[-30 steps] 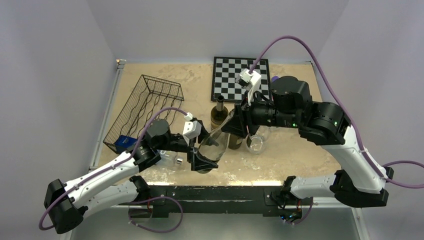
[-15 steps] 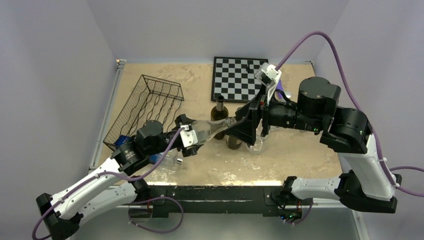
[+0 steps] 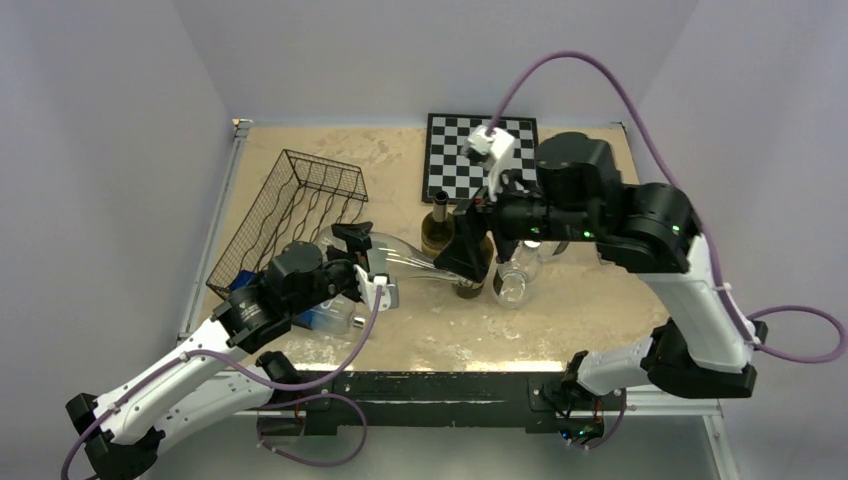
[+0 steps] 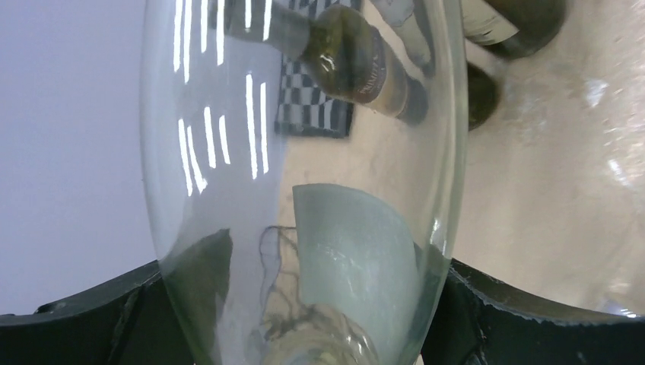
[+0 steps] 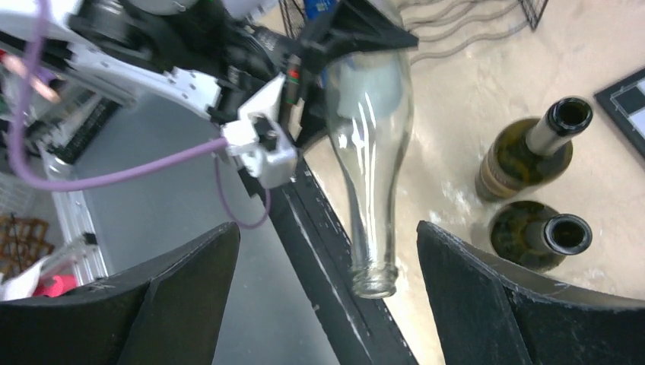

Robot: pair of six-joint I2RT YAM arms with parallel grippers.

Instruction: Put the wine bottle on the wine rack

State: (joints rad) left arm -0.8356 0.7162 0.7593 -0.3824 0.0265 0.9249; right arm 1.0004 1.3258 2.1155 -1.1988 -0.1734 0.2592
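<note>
A clear glass wine bottle (image 3: 400, 258) hangs nearly level above the table, base to the left and neck to the right. My left gripper (image 3: 368, 265) is shut on its wide body; in the left wrist view the glass (image 4: 304, 152) fills the space between both black fingers (image 4: 517, 312). My right gripper (image 3: 468, 258) is open above the neck. In the right wrist view the bottle's neck (image 5: 373, 251) shows between the spread fingers (image 5: 190, 296) with gaps on both sides. The black wire wine rack (image 3: 290, 210) lies at the left, just beyond the bottle's base.
Two dark green bottles (image 3: 437, 230) (image 3: 470, 275) stand mid-table under the right gripper, with a clear bottle (image 3: 515, 280) beside them. A chessboard (image 3: 470, 150) lies at the back. A small clear bottle with a blue label (image 3: 330, 318) lies under the left wrist.
My right gripper has opened and let go of the bottle's neck. The left arm has swung the bottle left and toward the back, from steeply tilted to nearly level, closer to the rack.
</note>
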